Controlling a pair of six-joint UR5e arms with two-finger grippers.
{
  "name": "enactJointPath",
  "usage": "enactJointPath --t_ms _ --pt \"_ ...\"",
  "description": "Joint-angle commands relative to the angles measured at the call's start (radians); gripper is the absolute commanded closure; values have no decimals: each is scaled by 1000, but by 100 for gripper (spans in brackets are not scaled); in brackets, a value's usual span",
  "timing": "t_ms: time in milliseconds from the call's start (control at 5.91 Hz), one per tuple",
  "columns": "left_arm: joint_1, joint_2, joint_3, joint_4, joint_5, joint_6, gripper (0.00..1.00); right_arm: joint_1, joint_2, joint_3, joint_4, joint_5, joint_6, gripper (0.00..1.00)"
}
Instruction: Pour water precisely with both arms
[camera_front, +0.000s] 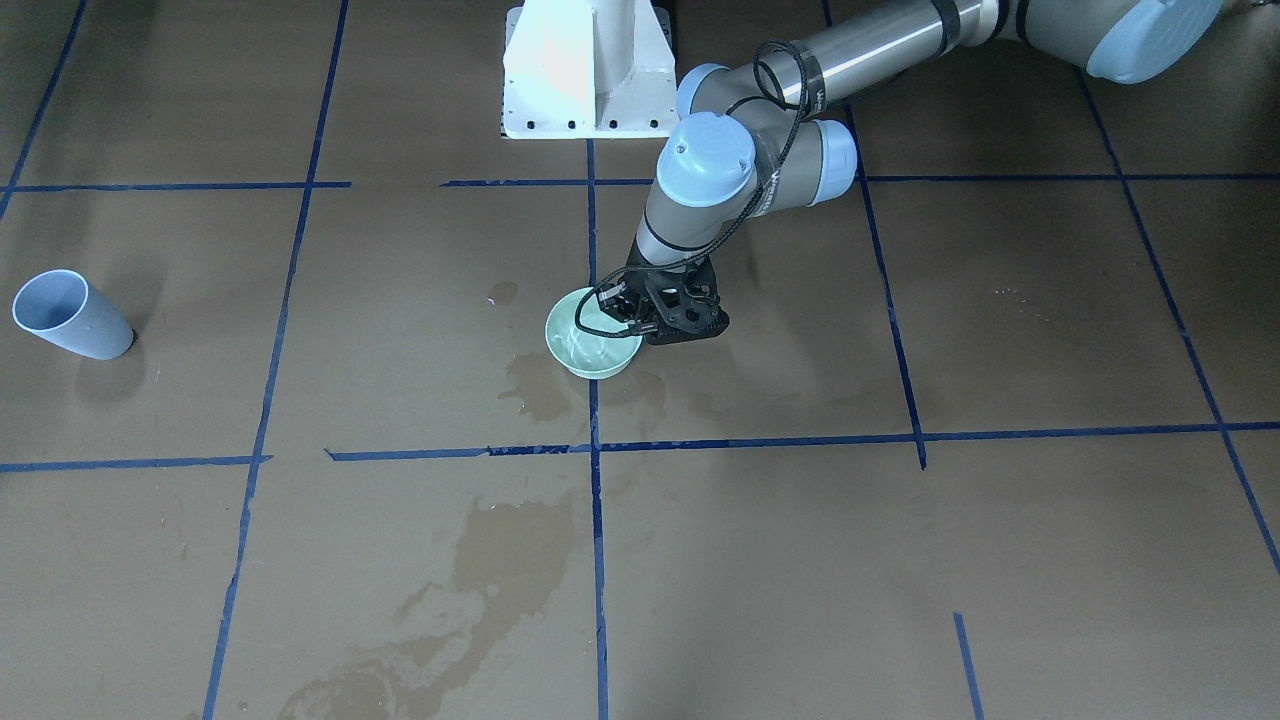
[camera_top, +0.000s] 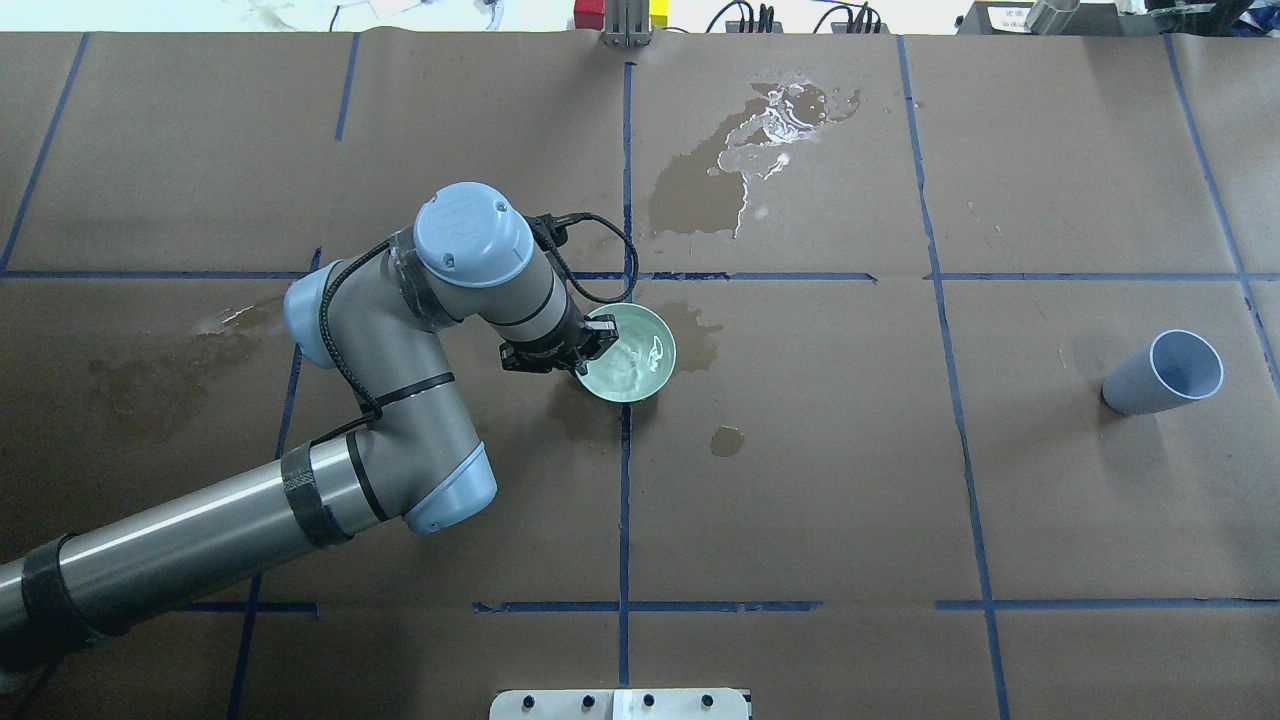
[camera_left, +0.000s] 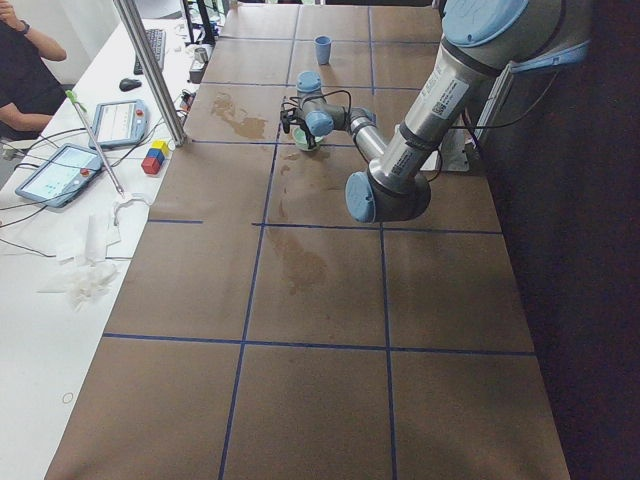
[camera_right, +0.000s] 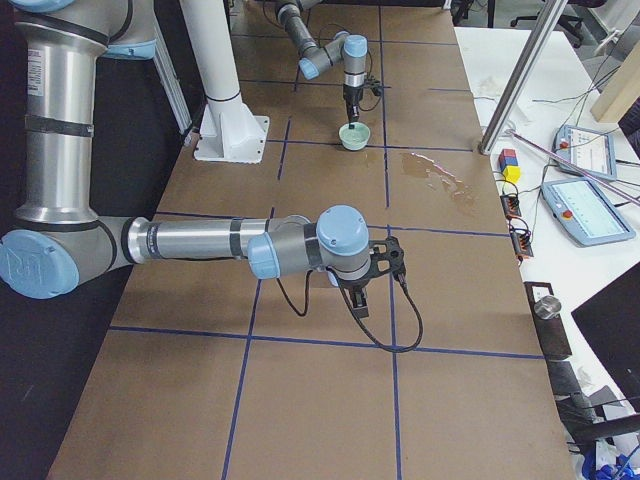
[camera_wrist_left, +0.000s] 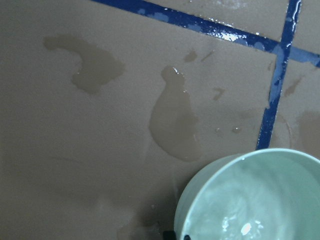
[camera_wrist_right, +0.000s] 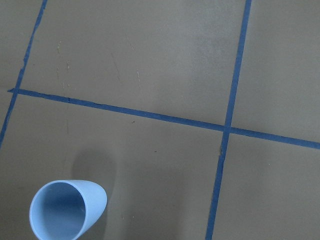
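one small pool of water (camera_top: 632, 362) lies in the pale green bowl (camera_top: 662, 378), seen only as a glossy, rippled sheen on the bowl floor; the left wrist view shows the same bright glints. bowl sits upright on the brown paper table cover (camera_top: 800, 500), straddling the centre blue tape line (camera_top: 624, 480), just on the robot's side of a cross line. left gripper (camera_top: 592, 340) points down at the rim on the bowl's left; one finger looks to be inside the rim and one outside, jaws apparently clamped on the rim. left arm (camera_top: 400, 400) reaches in from the left, elbow bent, black cable (camera_top: 600, 250) looped at the wrist. dark wet stains (camera_top: 695, 335) touch and ring the bowl, with a small spot (camera_top: 727, 440) nearer the robot. a larger puddle (camera_top: 720, 180) with a shiny patch lies well beyond the bowl, toward the far edge. blue-grey cup (camera_top: 1165, 372) stands mouth up far to the right, well apart from the bowl; it appears low and left in the right wrist view. right arm (camera_right: 200, 240) shows only in the exterior right view, its right gripper (camera_right: 359, 303) pointing down over the paper; cannot tell whether those jaws are parted or closed. white pedestal (camera_front: 590, 70) stands at the robot's edge of the table.
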Motion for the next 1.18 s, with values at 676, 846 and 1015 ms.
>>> enactJointPath --t_ms 676,846,1015 --pt "-172 205 -170 -1 -174 181 100 0 -5 11 0 -2 0 0" --pt "-192 233 -179 -1 -190 235 100 0 -6 11 0 -2 0 0" --pt "-218 256 -180 -1 -231 275 100 0 -6 11 0 -2 0 0"
